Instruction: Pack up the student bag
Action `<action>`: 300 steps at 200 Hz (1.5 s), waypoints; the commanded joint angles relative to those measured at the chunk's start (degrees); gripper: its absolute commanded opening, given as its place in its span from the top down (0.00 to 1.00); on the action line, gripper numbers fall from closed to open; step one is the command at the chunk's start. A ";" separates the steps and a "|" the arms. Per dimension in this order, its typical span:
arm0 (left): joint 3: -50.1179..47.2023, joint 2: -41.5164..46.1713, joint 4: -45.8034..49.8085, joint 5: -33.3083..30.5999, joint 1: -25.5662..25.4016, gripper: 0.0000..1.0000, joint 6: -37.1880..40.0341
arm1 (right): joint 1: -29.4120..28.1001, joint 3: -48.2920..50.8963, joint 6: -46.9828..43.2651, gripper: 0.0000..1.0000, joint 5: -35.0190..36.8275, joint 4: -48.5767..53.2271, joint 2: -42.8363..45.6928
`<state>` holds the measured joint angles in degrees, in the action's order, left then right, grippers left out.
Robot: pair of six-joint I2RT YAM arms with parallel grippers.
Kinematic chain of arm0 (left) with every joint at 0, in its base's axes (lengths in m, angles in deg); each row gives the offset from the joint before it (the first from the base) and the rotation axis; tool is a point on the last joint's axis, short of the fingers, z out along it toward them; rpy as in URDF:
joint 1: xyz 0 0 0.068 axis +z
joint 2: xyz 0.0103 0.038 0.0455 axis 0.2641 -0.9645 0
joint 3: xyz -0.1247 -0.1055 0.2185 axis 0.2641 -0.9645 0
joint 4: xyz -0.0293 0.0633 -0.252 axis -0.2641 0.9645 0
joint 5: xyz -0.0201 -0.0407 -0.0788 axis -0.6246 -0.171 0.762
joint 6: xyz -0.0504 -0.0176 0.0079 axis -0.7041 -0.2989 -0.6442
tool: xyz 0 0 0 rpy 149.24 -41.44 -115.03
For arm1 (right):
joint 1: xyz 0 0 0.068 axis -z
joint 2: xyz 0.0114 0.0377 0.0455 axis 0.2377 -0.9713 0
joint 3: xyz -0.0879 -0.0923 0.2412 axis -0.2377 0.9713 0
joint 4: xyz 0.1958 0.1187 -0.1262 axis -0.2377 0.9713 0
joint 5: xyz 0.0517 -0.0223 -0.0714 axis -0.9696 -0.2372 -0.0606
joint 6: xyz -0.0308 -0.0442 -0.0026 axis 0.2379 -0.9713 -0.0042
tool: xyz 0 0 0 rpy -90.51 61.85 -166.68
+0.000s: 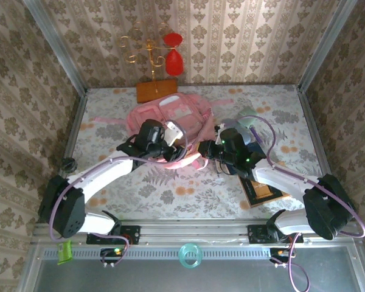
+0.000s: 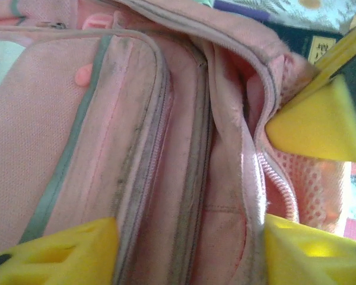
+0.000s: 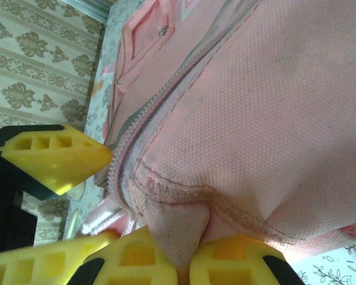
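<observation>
The student bag [image 3: 273, 107] is matt, coarse-woven pink cloth; the board [image 1: 157, 90] looks like smooth wood.

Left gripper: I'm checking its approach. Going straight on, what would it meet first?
Probably the student bag, its pink fabric lying right ahead of the left gripper; depth unclear.
</observation>
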<state>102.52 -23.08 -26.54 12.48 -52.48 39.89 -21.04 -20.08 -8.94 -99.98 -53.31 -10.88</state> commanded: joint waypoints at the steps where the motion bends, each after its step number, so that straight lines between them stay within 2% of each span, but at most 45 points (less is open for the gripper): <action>1: 2.59 -1.55 2.14 4.20 1.47 0.47 0.25 | -0.46 0.51 -0.68 1.00 1.24 -5.91 0.79; 61: 4.57 -5.99 3.30 6.90 2.62 0.74 -0.48 | -0.55 0.78 -1.19 1.00 1.34 -5.90 0.06; 85: 5.54 -7.42 3.74 7.51 3.23 1.00 -0.37 | -0.55 0.14 -1.22 1.00 1.48 -5.66 -0.66; 99: 5.87 -5.94 2.44 7.73 3.74 1.00 -2.74 | -0.53 0.04 -1.36 1.00 2.73 -3.85 -1.05; 120: 3.12 0.39 -4.39 5.56 4.83 1.00 -9.93 | -0.55 0.58 -1.49 1.00 4.93 -0.01 -1.88; 142: -0.26 6.98 -8.86 0.51 6.21 1.00 -14.74 | -0.55 -1.68 -4.39 0.83 3.84 6.29 -5.81; 165: -0.58 7.64 -8.36 -0.68 7.17 1.00 -14.60 | -0.38 -4.73 -10.10 0.64 4.61 17.35 -6.85; 193: -2.27 8.23 -8.23 -4.33 7.44 1.00 -13.61 | 1.22 -3.65 -15.01 0.45 9.65 28.15 -0.12; 212: -4.43 10.18 -5.13 -9.49 7.79 1.00 -12.50 | 2.75 -2.21 -16.25 0.39 12.70 34.40 5.33; 224: -6.76 11.78 -3.61 -11.60 7.90 1.00 -12.37 | 4.22 -0.82 -15.97 0.34 14.42 36.62 8.68; 245: -11.83 14.01 -2.94 -10.91 7.40 1.00 -12.22 | 9.65 1.93 -15.22 0.26 15.98 38.39 12.78; 272: -16.69 18.72 -3.07 -16.15 7.11 1.00 -15.74 | 17.31 4.52 -14.10 0.23 13.39 36.48 14.87; 287: -18.32 21.06 -6.57 -14.25 7.28 1.00 -15.87 | 18.22 5.33 -13.32 0.23 13.44 35.07 14.61; 293: -18.28 21.01 -7.15 -12.72 7.28 0.86 -15.32 | 18.20 5.60 -12.86 0.22 13.60 34.71 14.25; 300: -17.67 20.49 -7.14 -11.56 7.20 0.63 -14.78 | 18.26 5.88 -12.16 0.22 13.79 34.71 13.82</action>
<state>84.18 -4.55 -29.44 0.74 -45.60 26.32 -2.98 -15.19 -23.22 -87.13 -19.21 3.29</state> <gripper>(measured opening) 0.083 0.774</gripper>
